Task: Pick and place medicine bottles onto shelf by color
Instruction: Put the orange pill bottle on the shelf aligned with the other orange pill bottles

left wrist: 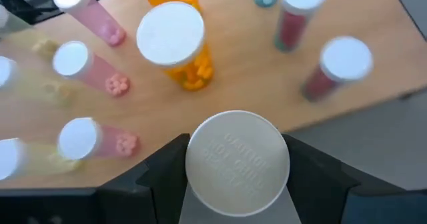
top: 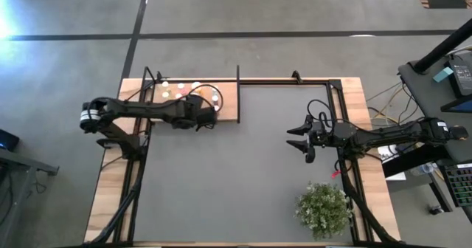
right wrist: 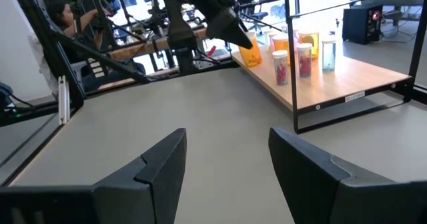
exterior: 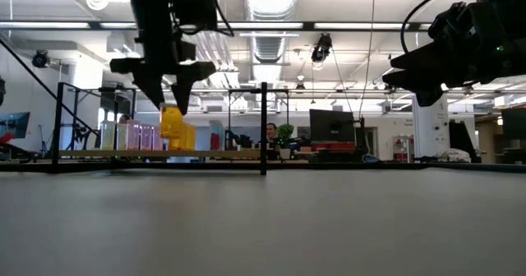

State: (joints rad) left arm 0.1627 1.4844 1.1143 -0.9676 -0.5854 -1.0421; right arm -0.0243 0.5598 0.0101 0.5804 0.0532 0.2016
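The shelf (top: 228, 104), a light-wood board, lies at the table's far left, and several medicine bottles stand on it. They include pink ones (left wrist: 83, 67), red ones (left wrist: 333, 67) and an orange one (left wrist: 177, 47), all with white caps. My left gripper (top: 209, 115) is over the shelf's near part, shut on an orange bottle (exterior: 173, 128). In the left wrist view that bottle's white cap (left wrist: 237, 163) hides its body. My right gripper (top: 299, 139) hangs open at the table's right side, nothing between its fingers (right wrist: 160, 164). My left gripper pinches the orange bottle between its two fingers (left wrist: 163, 174) at the white cap's rim (left wrist: 200, 167). The fingers slant down from the table's left. The bottle's body (right wrist: 250, 51) hangs tilted below them, just over the shelf; whether its base touches the board I cannot tell.
A black frame with an upright post (top: 237, 93) edges the shelf's right end. A bushy green plant (top: 323, 209) stands at the near right. The dark grey tabletop (top: 236, 181) stretches between the two arms.
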